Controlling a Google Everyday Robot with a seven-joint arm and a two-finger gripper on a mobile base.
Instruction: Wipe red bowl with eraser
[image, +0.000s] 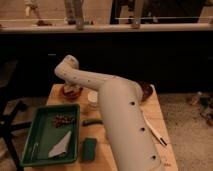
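Note:
The red bowl (71, 92) is a small reddish-orange bowl at the far left corner of the wooden table (155, 112). My white arm (117, 107) reaches from the lower right over the table and bends down at its elbow (68, 64) above that bowl. My gripper (70, 87) hangs right over the bowl, mostly hidden by the wrist. A dark green rectangular block (89, 148), possibly the eraser, lies near the table's front edge, right of the tray. I cannot tell whether the gripper holds anything.
A green tray (36, 131) at the front left holds a grey wedge (60, 145) and a small speckled item (64, 119). A white cup (93, 98), a green stick (92, 121), a darker brownish-red bowl (147, 91) and a white-and-black pen (154, 131) also lie on the table.

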